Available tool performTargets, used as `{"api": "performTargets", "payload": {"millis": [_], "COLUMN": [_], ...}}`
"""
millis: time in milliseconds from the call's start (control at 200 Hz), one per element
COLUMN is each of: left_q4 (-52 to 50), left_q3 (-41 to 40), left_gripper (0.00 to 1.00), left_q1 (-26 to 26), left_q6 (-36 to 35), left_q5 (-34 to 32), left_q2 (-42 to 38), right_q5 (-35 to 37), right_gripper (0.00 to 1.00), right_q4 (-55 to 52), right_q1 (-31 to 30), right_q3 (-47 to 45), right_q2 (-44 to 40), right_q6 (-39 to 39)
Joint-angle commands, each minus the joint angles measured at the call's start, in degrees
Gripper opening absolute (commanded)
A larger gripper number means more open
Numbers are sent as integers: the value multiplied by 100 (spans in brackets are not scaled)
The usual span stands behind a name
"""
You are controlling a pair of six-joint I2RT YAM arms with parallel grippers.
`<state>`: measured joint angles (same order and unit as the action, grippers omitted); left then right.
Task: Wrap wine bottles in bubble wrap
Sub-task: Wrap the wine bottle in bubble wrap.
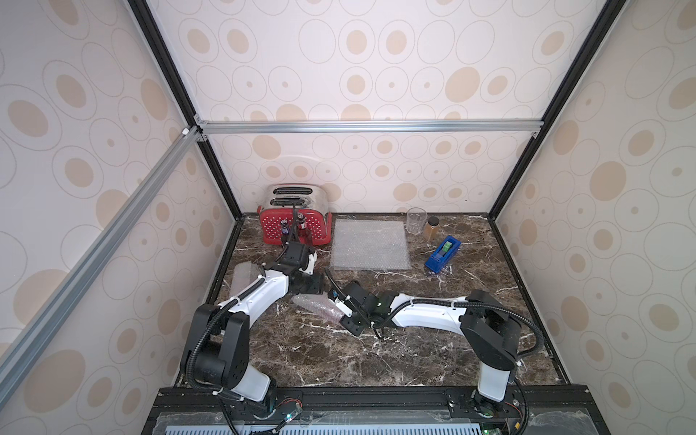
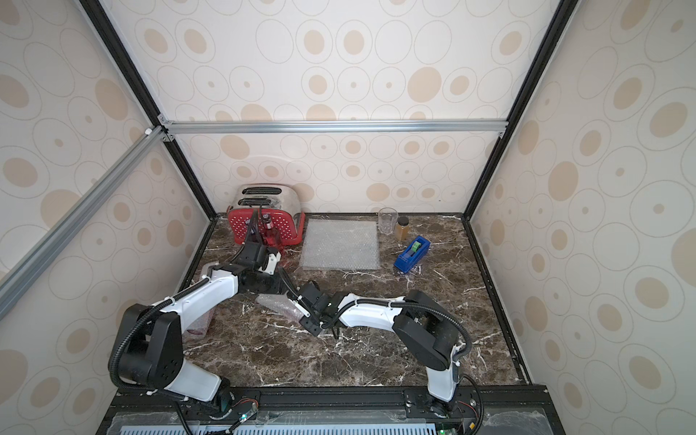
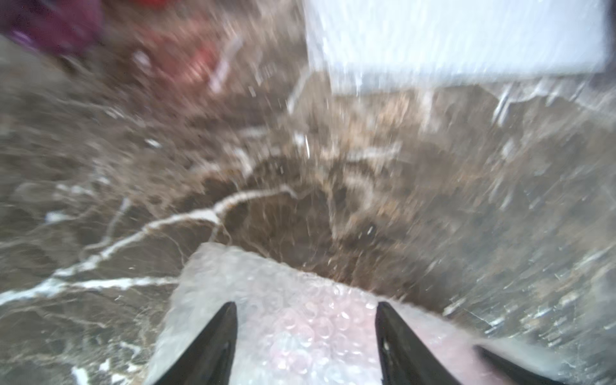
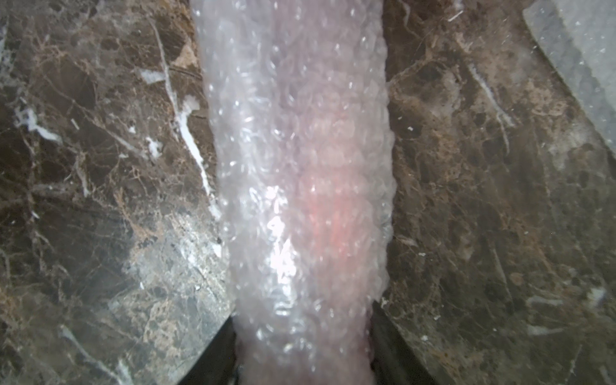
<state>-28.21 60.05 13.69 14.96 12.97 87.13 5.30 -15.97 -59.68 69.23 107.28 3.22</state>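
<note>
Right wrist view, right end effector (image 4: 303,328) low, clasping wrapped bottle (image 4: 300,160)

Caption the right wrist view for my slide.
Right gripper clasps the bubble-wrapped bottle, red showing through, against the marble tabletop.

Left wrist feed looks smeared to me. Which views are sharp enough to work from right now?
Left wrist view: motion-streaked almost throughout; only the fingers and the wrapped bottle near them are readable. Right wrist view: table crisp, the wrapped bottle a little soft from closeness, with white glare spots on the plastic. Both top views: sharp and evenly lit, no harsh glare.
</note>
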Motion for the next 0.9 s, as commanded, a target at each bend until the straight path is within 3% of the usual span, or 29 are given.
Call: {"api": "performTargets", "payload": {"millis": [0,145,266,376,461,571,892], "left_q4": [-635,-1050,-845,97,544,955,1477], "left_q3": [968,1201,498,-591,-966,-869,-515], "left_gripper": [76,82,86,88,91,99,99], "left_q1": [-276,-378,-378,-344,-152,220,386], "left_q6": [7,167,824,1643,1998,1994,2408], "left_q5": [137,290,708,1163,1354,1419,1562], "left_q2": [-11,-387,-835,-1071,-869,-498,748], "right_q5": [703,1178,1399,1493,1534,1544,1462], "right_gripper": [44,45,45,45,45,45,48], "right_q4": [-734,-1164,-1506,-1643,-1766,-1880,-1970], "right_q1": [55,57,61,34,-9,-67,-131], "right_q3": [-53,206,417,538,710,870,1092], "right_q2": [507,589,627,651,742,857,1074], "right_q6": [335,1065,1976,2491,2682,2857,2914]}}
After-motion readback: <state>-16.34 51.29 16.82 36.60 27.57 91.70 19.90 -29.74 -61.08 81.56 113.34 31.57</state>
